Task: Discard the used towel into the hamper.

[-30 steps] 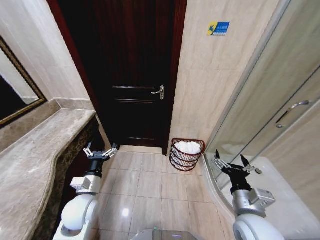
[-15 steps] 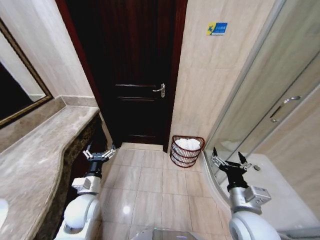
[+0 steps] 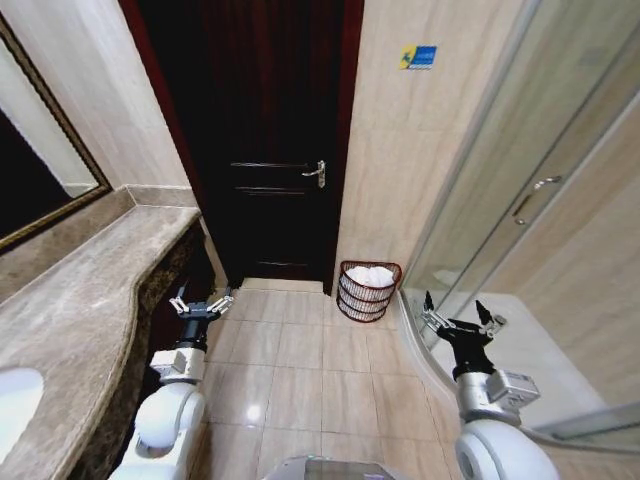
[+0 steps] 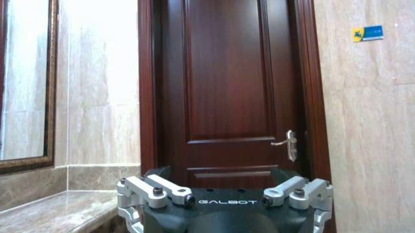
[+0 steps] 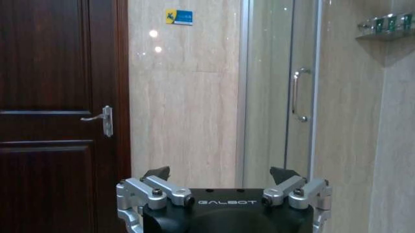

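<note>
The hamper (image 3: 352,298), a small round dark reddish-brown openwork basket, stands on the floor against the wall just right of the door. A white towel (image 3: 371,275) lies bunched inside it, up to the rim. My left gripper (image 3: 203,301) hovers open and holding nothing beside the counter's front, well left of the hamper. My right gripper (image 3: 457,318) is open with nothing in it, by the shower glass, to the right of the hamper and nearer to me. The left gripper (image 4: 224,175) faces the door, and the right gripper (image 5: 220,174) faces the wall between door and shower.
A shut dark wooden door (image 3: 270,150) fills the far wall. A marble counter (image 3: 90,290) with a white basin (image 3: 15,398) and a framed mirror (image 3: 40,190) runs along the left. A glass shower enclosure (image 3: 520,200) stands on the right. Beige floor tiles (image 3: 300,360) lie between.
The whole head view has shifted, so the camera has moved: hamper and door look smaller and farther, and the basin has come into view. Both grippers stay open with nothing in them.
</note>
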